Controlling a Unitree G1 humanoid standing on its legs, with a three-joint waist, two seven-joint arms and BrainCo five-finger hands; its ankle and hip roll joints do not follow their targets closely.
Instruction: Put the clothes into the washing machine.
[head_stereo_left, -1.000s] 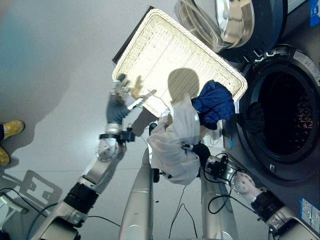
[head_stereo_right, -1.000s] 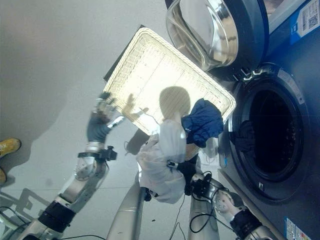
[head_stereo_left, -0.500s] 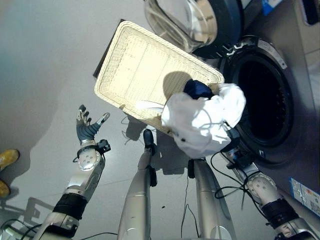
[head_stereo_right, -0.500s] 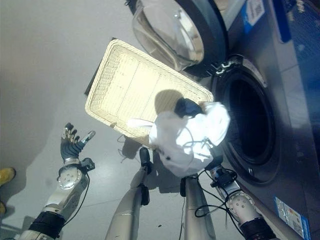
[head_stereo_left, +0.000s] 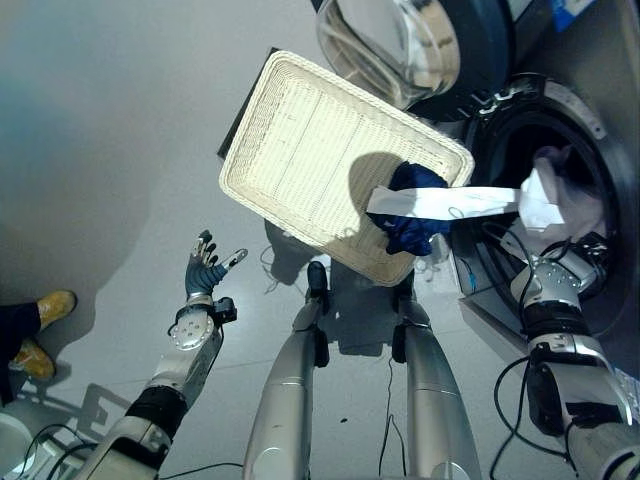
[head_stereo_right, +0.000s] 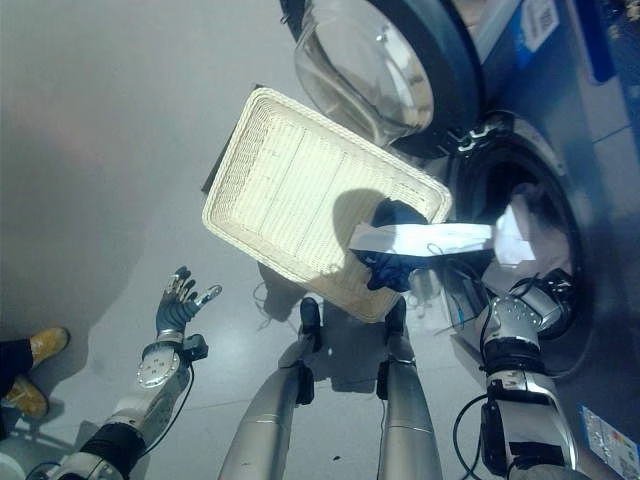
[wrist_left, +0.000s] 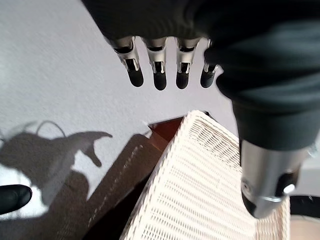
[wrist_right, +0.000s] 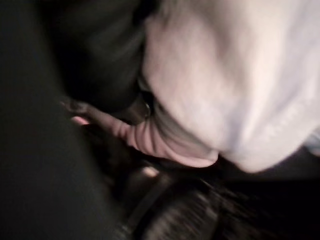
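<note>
Since a moment ago your right hand (head_stereo_left: 548, 268) has carried the white garment (head_stereo_left: 545, 195) into the washing machine (head_stereo_left: 600, 300) drum; its grip is hidden. One sleeve trails over the wicker basket (head_stereo_left: 300, 140) and navy garment (head_stereo_left: 412, 215). Your left hand (head_stereo_left: 205, 275) hangs open.

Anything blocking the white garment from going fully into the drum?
No visible obstacle. The door is swung open and the white garment is already bunched in the drum opening. Its sleeve trails back over the blue garment and the basket corner, where it might catch.
</note>
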